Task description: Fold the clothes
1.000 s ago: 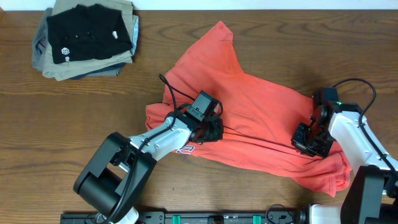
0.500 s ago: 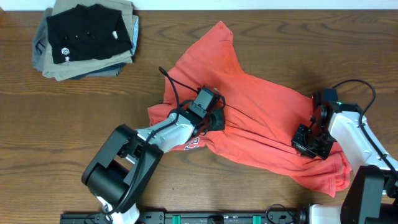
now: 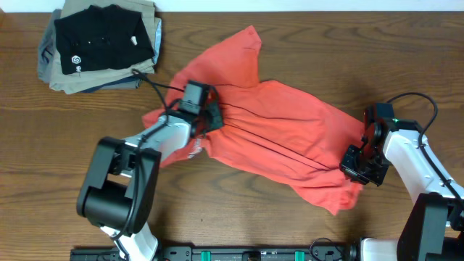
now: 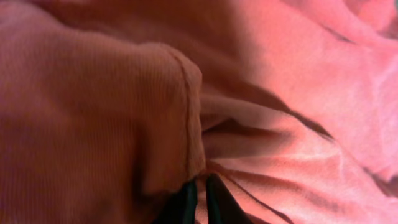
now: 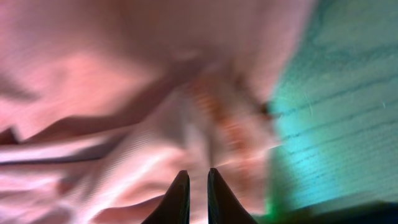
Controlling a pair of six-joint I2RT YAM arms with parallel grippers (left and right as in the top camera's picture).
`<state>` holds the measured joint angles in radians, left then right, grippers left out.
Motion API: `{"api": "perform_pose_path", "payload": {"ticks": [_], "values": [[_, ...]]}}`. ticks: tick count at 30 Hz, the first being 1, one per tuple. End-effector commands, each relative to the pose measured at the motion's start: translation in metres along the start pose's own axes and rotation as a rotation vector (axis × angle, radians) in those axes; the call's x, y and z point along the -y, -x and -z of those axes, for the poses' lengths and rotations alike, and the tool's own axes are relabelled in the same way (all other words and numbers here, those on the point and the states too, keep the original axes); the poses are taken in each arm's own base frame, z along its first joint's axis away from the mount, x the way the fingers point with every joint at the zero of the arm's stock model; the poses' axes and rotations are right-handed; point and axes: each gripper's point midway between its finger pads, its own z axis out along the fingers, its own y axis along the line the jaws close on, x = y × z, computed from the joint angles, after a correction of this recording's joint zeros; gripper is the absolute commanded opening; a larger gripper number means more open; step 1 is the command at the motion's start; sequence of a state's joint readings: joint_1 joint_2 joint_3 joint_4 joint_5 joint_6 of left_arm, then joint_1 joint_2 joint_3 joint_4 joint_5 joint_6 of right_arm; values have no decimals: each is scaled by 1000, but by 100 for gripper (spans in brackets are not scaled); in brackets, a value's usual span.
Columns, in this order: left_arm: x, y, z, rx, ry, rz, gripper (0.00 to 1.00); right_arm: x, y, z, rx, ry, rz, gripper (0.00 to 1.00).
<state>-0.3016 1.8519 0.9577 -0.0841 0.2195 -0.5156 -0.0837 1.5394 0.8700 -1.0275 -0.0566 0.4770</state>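
Note:
The coral-red T-shirt point(image 3: 275, 138) lies crumpled across the middle of the table, between my two grippers. My left gripper point(image 3: 210, 119) is shut on a fold of the shirt near its left side; the left wrist view shows the jaws point(image 4: 198, 190) pinching red cloth point(image 4: 124, 112) by a stitched hem. My right gripper point(image 3: 360, 163) is shut but empty above the shirt's right edge; the right wrist view shows its jaws point(image 5: 194, 180) closed above blurred cloth point(image 5: 124, 93). The white lettering is mostly hidden under the folds.
A stack of folded garments sits at the back left, a black shirt with a small white logo point(image 3: 101, 40) on top of grey and khaki ones point(image 3: 69, 80). Brown wooden table point(image 3: 87, 181) all round; the left arm's cable runs past the stack.
My left gripper has pulled the shirt up and to the left, dragging the cloth toward the folded stack. The right gripper has stayed nearly still, not holding the shirt.

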Motion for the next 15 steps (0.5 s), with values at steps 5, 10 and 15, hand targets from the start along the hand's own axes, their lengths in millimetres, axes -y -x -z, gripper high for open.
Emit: {"api": "perform_pose_path", "payload": {"ticks": [5, 10, 15], "values": [[-24, 11, 38, 63, 90, -68, 25, -14, 10, 6, 46, 60, 26, 8], [-6, 24, 84, 146, 47, -89, 35, -46, -1, 11, 0, 234, 180, 6], [-11, 18, 106, 146, 77, -87, 42, -65, -14, 12, -27, 291, 273, 8]]}}
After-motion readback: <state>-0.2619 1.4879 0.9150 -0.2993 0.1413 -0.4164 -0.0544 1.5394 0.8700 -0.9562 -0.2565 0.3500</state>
